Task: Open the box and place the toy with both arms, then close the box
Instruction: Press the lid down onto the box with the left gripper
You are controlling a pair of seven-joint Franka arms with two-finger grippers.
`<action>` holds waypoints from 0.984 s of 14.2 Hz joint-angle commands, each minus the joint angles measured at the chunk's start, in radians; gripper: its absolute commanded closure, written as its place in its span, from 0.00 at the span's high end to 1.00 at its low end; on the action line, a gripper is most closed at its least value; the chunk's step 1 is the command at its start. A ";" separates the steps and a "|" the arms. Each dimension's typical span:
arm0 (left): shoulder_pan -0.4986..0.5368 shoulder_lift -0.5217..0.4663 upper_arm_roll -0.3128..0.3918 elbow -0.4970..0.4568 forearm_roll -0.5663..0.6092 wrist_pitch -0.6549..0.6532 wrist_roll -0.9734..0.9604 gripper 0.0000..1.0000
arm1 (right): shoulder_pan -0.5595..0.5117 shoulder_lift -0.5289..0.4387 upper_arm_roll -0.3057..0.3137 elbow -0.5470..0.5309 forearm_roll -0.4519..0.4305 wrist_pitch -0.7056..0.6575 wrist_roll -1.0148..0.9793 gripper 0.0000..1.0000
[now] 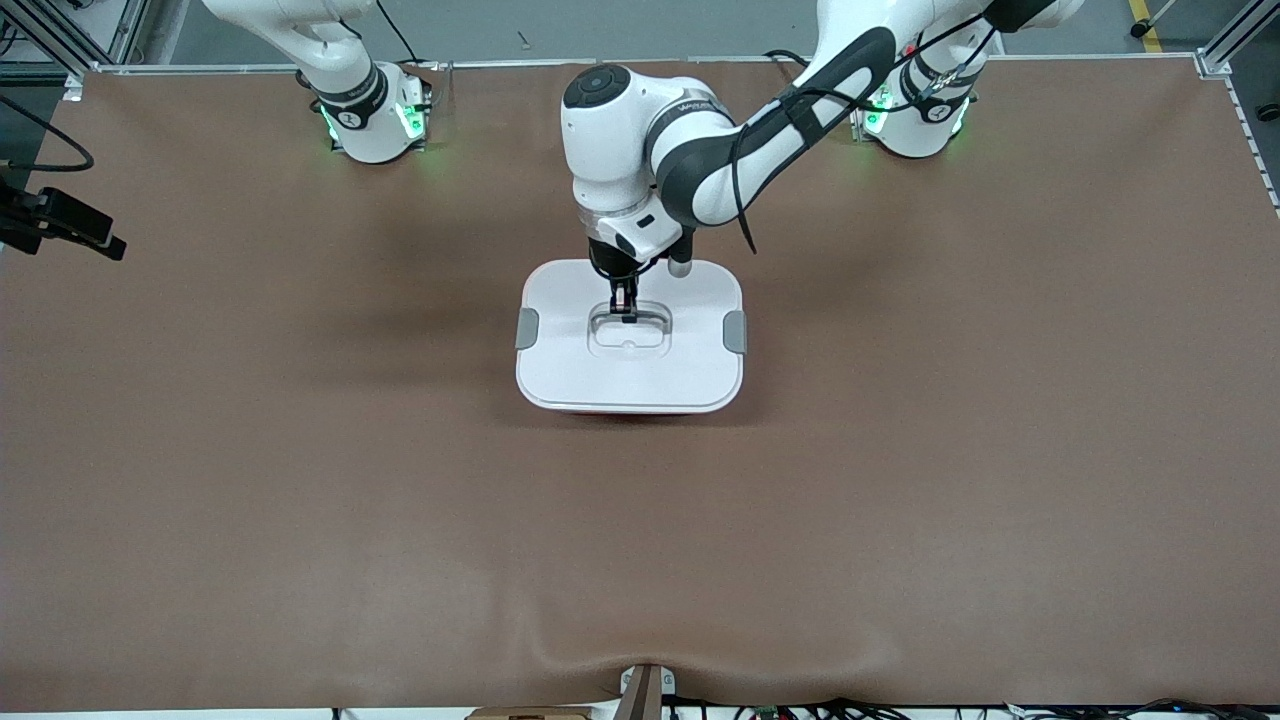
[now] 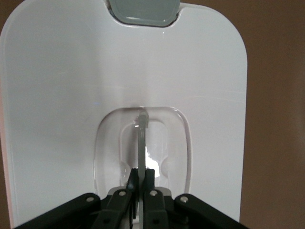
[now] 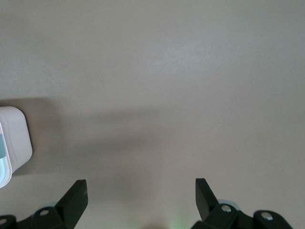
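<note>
The box [image 1: 630, 385] stands in the middle of the table with its white lid on and a grey clip [image 1: 527, 328] at each end. My left gripper [image 1: 625, 312] reaches down into the lid's recessed centre. It is shut on the thin clear handle [image 2: 142, 138], which stands upright between the fingertips [image 2: 135, 177]. In the left wrist view the lid [image 2: 57, 95] fills the frame, with one clip [image 2: 143, 12] at its edge. My right gripper [image 3: 141, 191] hangs open over bare table, holding nothing, with a corner of the box [image 3: 12, 143] off to one side. The toy is out of view.
Brown table mat [image 1: 300, 480] spreads all round the box. My black right gripper [image 1: 60, 225] juts in at the right arm's end of the table. Both arm bases [image 1: 365, 110] stand along the table's edge farthest from the front camera.
</note>
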 commanded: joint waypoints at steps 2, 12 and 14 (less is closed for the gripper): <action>-0.030 0.036 -0.010 0.023 0.092 0.004 -0.334 0.00 | -0.001 -0.024 0.004 -0.018 0.012 0.006 0.010 1.00; -0.033 0.013 -0.010 0.007 0.100 -0.007 -0.374 0.00 | -0.004 -0.024 0.003 -0.017 0.012 0.005 0.013 1.00; -0.033 0.014 -0.010 0.006 0.102 -0.007 -0.389 0.00 | -0.010 -0.024 0.001 -0.017 0.012 0.001 0.005 1.00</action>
